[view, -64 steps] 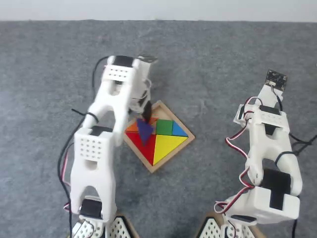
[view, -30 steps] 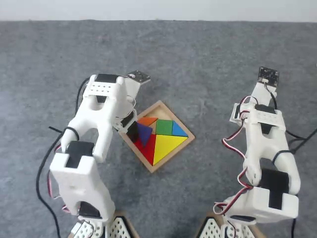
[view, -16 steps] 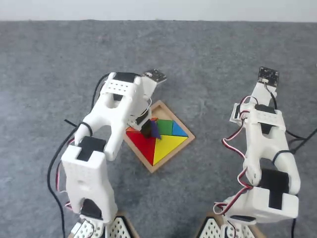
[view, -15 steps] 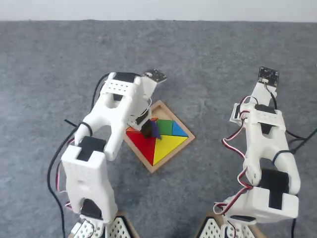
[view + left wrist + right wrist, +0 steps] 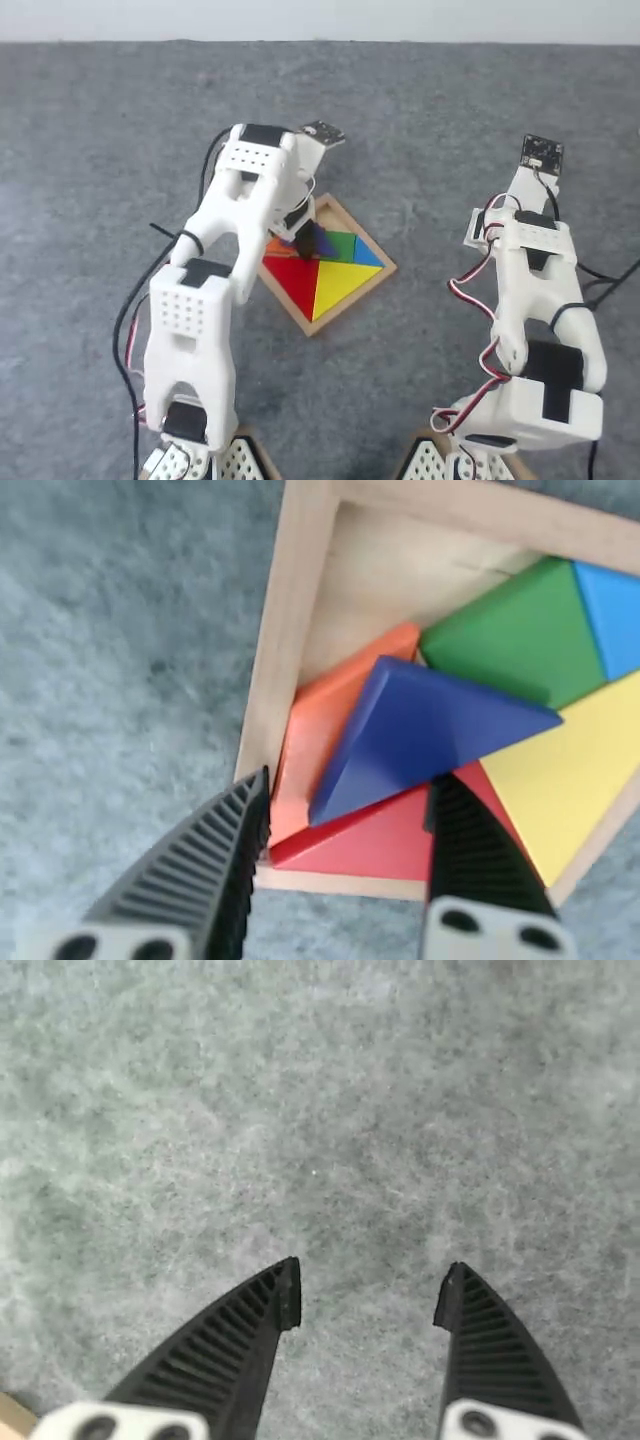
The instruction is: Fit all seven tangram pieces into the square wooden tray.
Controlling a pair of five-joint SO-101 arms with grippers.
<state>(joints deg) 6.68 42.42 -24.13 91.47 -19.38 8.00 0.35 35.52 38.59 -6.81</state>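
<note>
The square wooden tray [image 5: 355, 302] lies mid-table, turned like a diamond. In it lie a red triangle [image 5: 290, 280], a yellow triangle [image 5: 340, 280], a green piece [image 5: 342, 243], a light blue piece [image 5: 368, 255] and an orange piece [image 5: 320, 720]. A dark blue triangle [image 5: 420, 730] rests tilted on top of the orange and red [image 5: 380, 840] pieces, beside a bare corner of the tray floor [image 5: 400, 570]. My left gripper [image 5: 350, 785] hangs open just above the tray, its fingers straddling the dark blue triangle's lower corner. My right gripper [image 5: 368, 1285] is open over bare carpet.
Grey carpet covers the table all around the tray. The left arm [image 5: 235, 230] leans over the tray's far-left side. The right arm [image 5: 535, 270] stands well to the right of the tray, away from it.
The left arm swung left, then back over the tray toward the far right. The dark blue triangle slid with it toward the tray's far corner, and the tray shifted slightly. The right arm stayed still.
</note>
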